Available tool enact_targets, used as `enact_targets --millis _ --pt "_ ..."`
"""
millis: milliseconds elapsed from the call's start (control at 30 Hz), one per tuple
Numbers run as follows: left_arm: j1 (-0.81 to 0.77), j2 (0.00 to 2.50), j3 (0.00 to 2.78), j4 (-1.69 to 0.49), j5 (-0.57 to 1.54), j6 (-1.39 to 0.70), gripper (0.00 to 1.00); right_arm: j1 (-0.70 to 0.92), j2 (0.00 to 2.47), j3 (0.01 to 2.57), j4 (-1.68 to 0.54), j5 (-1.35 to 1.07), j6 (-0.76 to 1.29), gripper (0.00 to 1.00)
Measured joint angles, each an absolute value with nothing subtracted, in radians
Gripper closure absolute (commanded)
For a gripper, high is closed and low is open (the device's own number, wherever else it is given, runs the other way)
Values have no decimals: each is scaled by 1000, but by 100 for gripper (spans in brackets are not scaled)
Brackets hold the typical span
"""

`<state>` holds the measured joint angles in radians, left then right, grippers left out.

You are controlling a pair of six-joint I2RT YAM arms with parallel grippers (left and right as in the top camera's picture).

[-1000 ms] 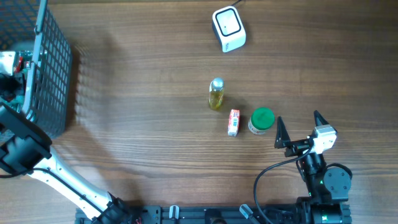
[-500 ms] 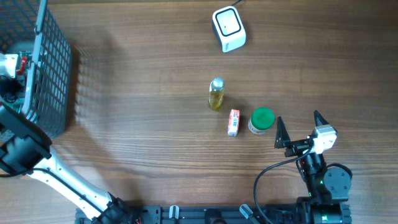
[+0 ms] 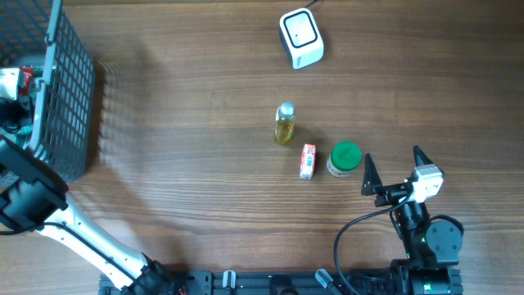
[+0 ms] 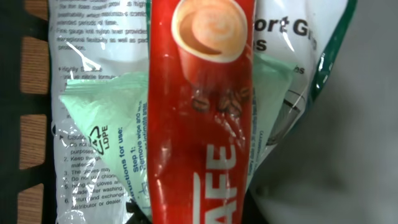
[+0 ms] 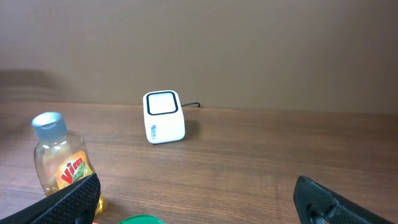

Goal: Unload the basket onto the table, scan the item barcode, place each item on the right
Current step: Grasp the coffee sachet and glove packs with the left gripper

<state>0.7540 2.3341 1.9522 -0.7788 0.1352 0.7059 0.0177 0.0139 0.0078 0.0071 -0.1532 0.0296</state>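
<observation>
Filling the left wrist view is a red coffee sachet (image 4: 200, 124), lying on a clear printed bag with a green fold inside (image 4: 93, 130). My left gripper (image 4: 199, 219) is shut on the sachet's lower end, and its fingers are barely visible. From overhead, the left gripper (image 3: 11, 92) is down inside the black wire basket (image 3: 72, 90), with a bit of red showing beside it. The white scanner (image 3: 301, 38) stands at the back of the table and shows as the scanner (image 5: 163, 116) in the right wrist view. My right gripper (image 3: 391, 168) is open and holds nothing.
A yellow liquid bottle (image 3: 284, 124), a small red box (image 3: 308, 161) and a green-lidded jar (image 3: 345, 158) stand mid-table, just left of the right gripper (image 5: 199, 204). The jar sits beside its left finger. The basket fills the far left corner.
My left gripper has closed from wide open onto the sachet inside the basket. The red item there shifted slightly. The right arm has not moved.
</observation>
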Motion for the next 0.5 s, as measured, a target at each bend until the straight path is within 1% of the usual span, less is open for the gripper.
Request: enact_targets --millis 133,300,500 --pt "754 2324 1945 -738 163 642 96 18 14 8 7 -153 30 0" --pt "754 2248 1921 -669 209 541 96 18 14 8 7 -153 30 0" --pt "754 2015 1921 -575 236 446 96 18 14 8 7 -153 30 0"
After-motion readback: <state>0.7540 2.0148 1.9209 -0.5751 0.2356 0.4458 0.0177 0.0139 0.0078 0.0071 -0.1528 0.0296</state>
